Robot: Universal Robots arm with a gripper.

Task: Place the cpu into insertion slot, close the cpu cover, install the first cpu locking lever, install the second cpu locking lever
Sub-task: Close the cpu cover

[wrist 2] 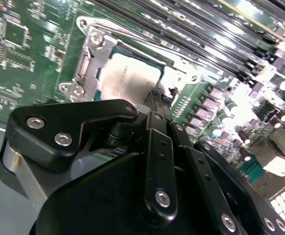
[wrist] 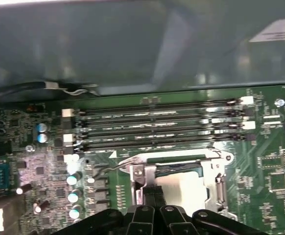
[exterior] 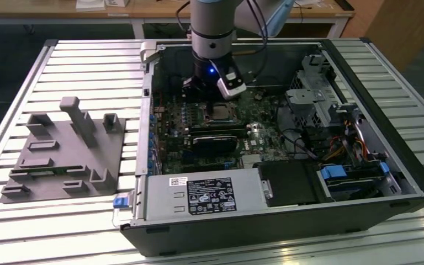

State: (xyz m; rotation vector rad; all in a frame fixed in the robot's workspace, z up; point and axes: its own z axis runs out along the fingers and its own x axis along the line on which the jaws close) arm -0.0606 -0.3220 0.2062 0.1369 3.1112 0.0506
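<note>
The cpu [wrist 2: 128, 78] [wrist: 189, 188] lies flat in the insertion slot [exterior: 220, 112] on the green motherboard, its pale metal face showing. The silvery cpu cover [wrist: 174, 158] [wrist 2: 91, 46] lies down around it like a frame. A thin wire locking lever [wrist: 108, 169] sticks out from the socket's corner, and another wire runs along the frame's edge [wrist 2: 132, 27]. My gripper [exterior: 208, 96] [wrist 2: 157, 98] [wrist: 151, 188] hangs just over the socket's edge, its black fingers [wrist: 145, 196] together at the cpu's side. I see nothing held between them.
Long black memory slots [wrist: 157, 127] run beside the socket, with capacitors [wrist: 74, 178] on another side. The open case holds a power supply [exterior: 197, 196] and a drive cage [exterior: 322, 105]. A grey fixture block [exterior: 64, 149] sits on the slatted table at the exterior view's left.
</note>
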